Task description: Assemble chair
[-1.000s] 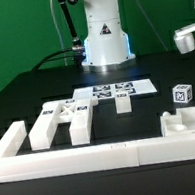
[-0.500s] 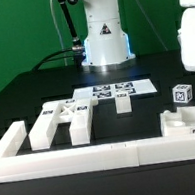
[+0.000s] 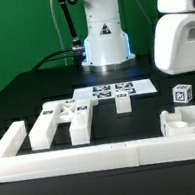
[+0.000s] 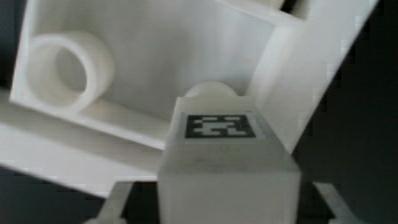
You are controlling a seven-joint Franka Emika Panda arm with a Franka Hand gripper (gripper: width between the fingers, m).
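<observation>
Rail first: border rail (image 3: 95,159) along the bottom of the exterior frame. Just behind it, at lower left, loose chair parts (image 3: 59,123) lying side by side. At lower right, a blocky part (image 3: 185,123), with a tagged cube (image 3: 182,94) just beyond. Above these, filling the upper right, the gripper (image 3: 194,75), clenched on a tagged bar (image 4: 217,150). Seen close in the wrist view, with a holed panel (image 4: 107,95) behind it. Farther back, marker board (image 3: 110,90) at centre, then robot base (image 3: 104,34) at top centre.

Likely step: screwing the bar into the lower-right part.

Risks from here:
- Turning off-line and jamming the bar's end in the panel, through a tilt in the grip.
- Shoving the unfixed panel or knocking the nearby cube with the wide hand.
- Losing the bar through slip on smooth plastic.
</observation>
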